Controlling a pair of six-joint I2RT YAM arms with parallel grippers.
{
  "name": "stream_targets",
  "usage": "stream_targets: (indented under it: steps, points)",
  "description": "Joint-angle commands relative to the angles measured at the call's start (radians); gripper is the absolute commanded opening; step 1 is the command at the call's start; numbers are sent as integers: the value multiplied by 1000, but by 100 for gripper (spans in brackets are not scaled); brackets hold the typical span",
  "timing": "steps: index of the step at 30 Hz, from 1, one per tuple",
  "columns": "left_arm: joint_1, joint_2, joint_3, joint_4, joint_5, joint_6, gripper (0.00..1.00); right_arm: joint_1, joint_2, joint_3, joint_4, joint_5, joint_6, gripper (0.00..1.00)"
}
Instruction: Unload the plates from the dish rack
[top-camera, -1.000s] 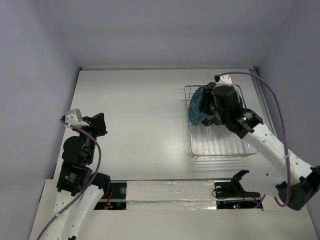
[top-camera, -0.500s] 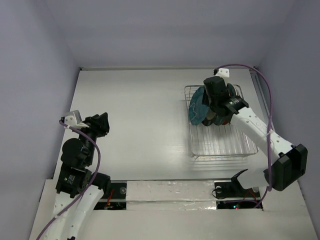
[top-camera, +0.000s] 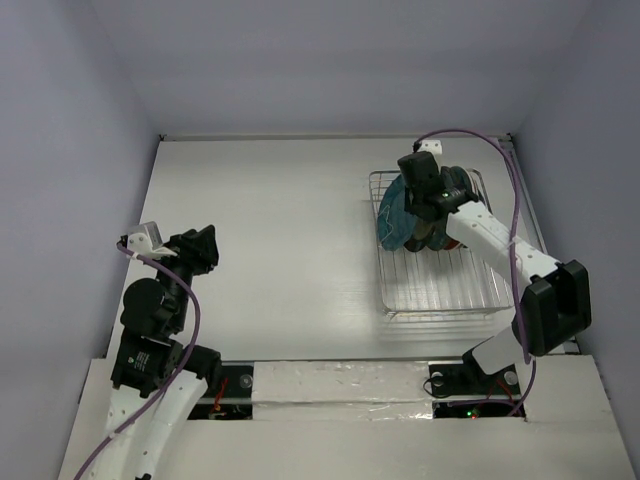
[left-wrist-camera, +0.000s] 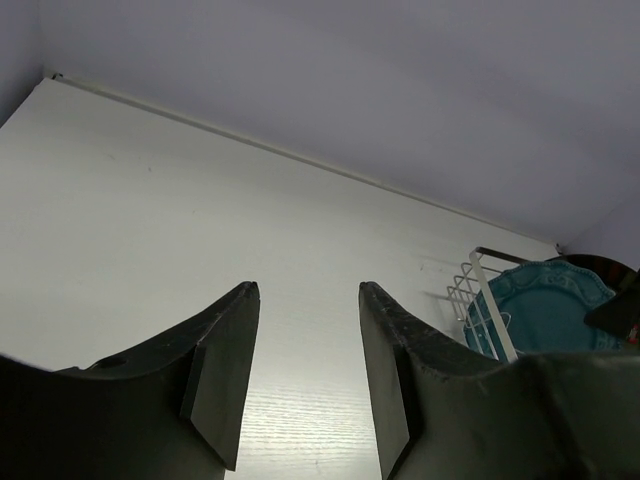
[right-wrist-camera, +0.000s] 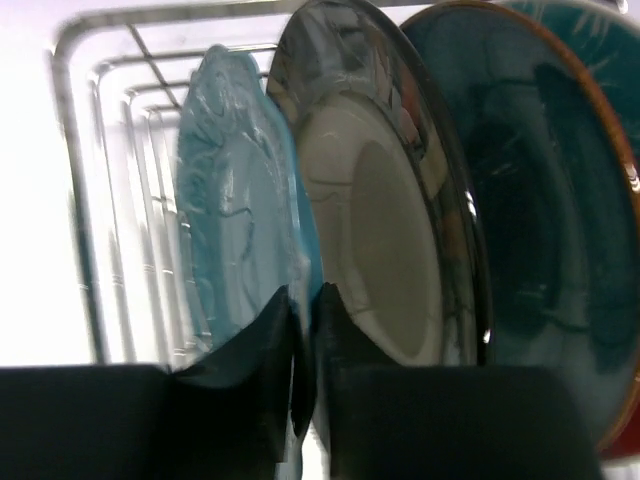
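Rectangular chrome wire dish rack sits at the right rear of the white table. Plates stand on edge, bunched at the rack's far end; the near half shows only bare wire

Order in the right wrist view, from the left:
- teal round plate with a raised pattern, outermost in the row
- cream plate with a dark banded rim, just beside it
- dark teal plate with a brown edge

Right gripper reaches over the row from above. Its fingers are closed to a narrow slit. The teal plate's rim runs into that slit, with one finger on each face. That plate stands upright in the rack

Left gripper is held above the left side of the table, well apart from the rack. Its jaws are spread wide with nothing between them
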Motion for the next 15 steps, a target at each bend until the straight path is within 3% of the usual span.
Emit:
stream_targets:
  steps: [1,3,15]
  points:
    - [-6,-11,-13,30,3,-1,41,0,-3,74,34,11,-36,6]
    - [-6,-12,-13,32,3,1,41,0,-19,89,16,38,-44,0]
    - [-6,-11,-13,30,3,-1,42,20,-206,269,-38,51,-112,0]
